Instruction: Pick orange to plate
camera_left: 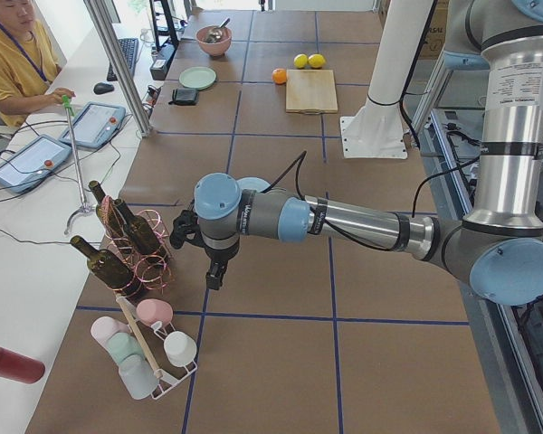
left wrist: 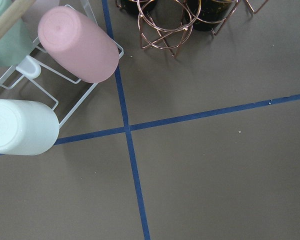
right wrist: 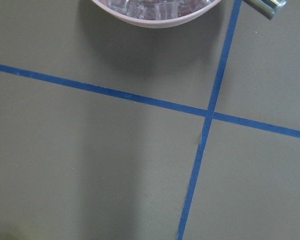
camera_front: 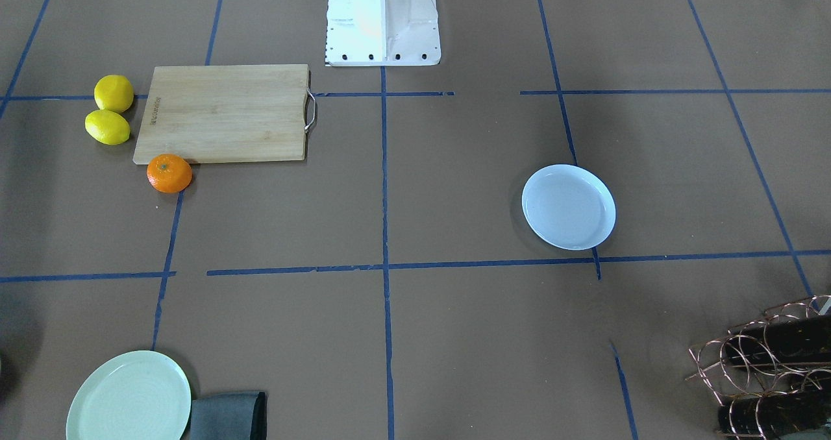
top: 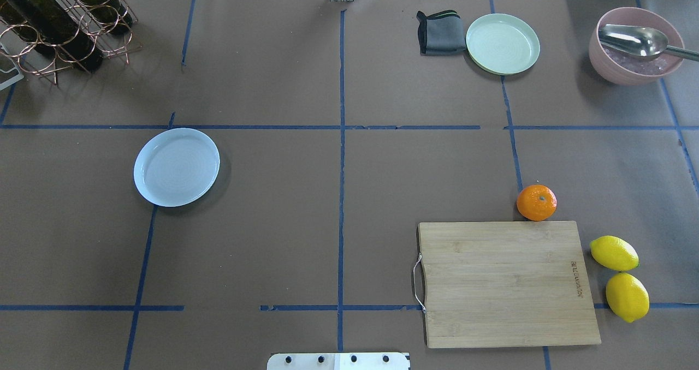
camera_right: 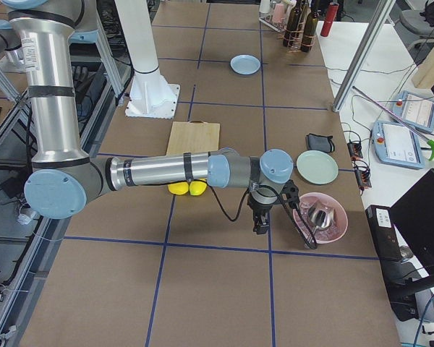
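Observation:
The orange [top: 537, 202] lies on the table against the far edge of a wooden cutting board [top: 505, 282], on the robot's right; it also shows in the front view [camera_front: 169, 173]. The pale bluish plate [top: 176, 166] rests empty on the left half [camera_front: 569, 206]. Neither arm appears in the overhead or front view. In the left side view my left gripper [camera_left: 215, 276] hangs beside the bottle rack, far from the plate. My right gripper [camera_right: 259, 225] hangs near the pink bowl in the right side view. I cannot tell whether either is open or shut.
Two yellow lemons [top: 620, 277] lie right of the board. A pale green plate [top: 503, 43] and folded grey cloth [top: 440, 31] sit far back. A pink bowl with a spoon [top: 636, 45] stands back right, a copper bottle rack [top: 60, 21] back left, a cup rack [camera_left: 149, 348] beyond.

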